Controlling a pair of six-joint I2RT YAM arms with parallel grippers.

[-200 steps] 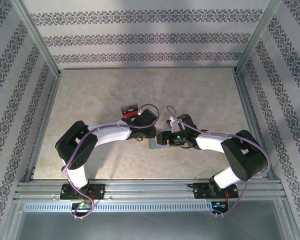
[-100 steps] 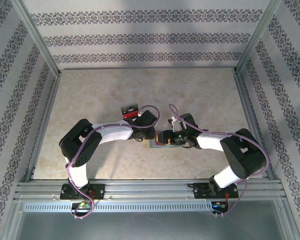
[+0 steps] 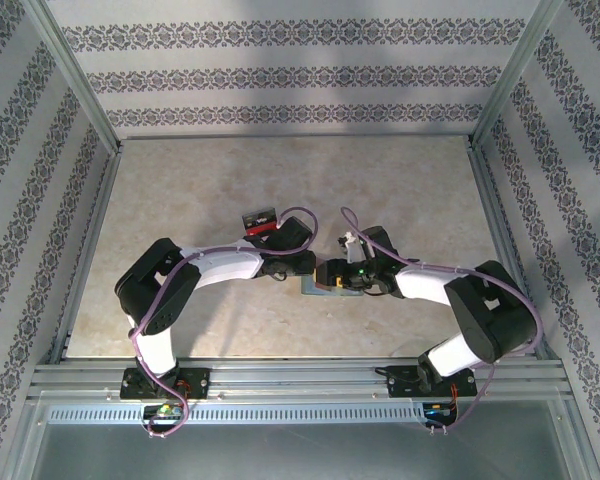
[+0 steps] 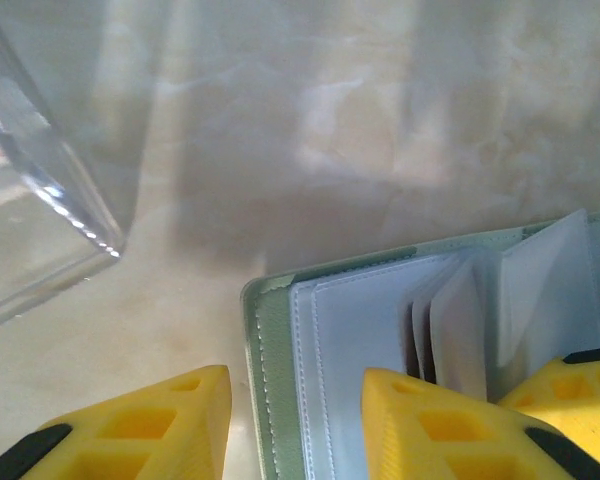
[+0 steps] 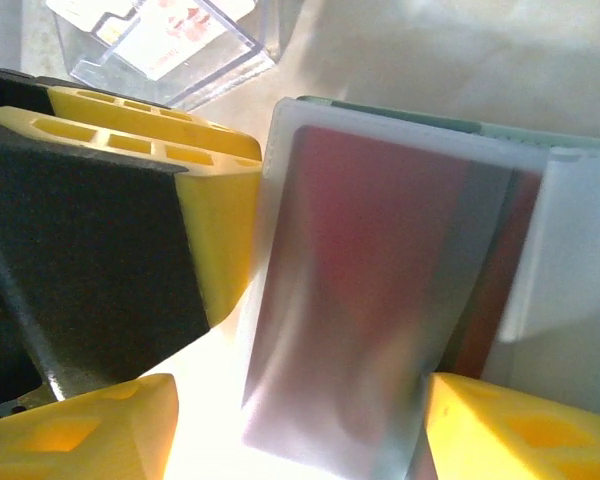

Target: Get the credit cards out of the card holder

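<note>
The job is far from finished, as I read it: the card holder (image 3: 312,288) lies open on the table (image 4: 380,120) between my two arms, and in the right wrist view I see credit cards (image 5: 370,300) – a reddish one with a dark grey one beside it – sitting inside a clear sleeve (image 5: 278,190), with no edge drawn out that I can make out. The clear tray (image 3: 261,220) stands just beyond the holder and has something red and black in it, but I cannot tell whether any of that came out of the holder. So I judge at least these cards are left to pull. The left gripper (image 4: 295,400) has its jaws spread and straddles the holder's stitched green edge: one finger is over bare table just beside the holder, the other over the near sleeves, and neither is pinching anything I can see. The right gripper (image 5: 300,440) also has its jaws spread, one finger on each side of the sleeve with the cards – the finger on the right of that view looks to touch the sleeve's edge, while the other stands apart from it. The cards lie between the right jaws but are not gripped, and the left gripper's finger sits close against the sleeve's far side.
</note>
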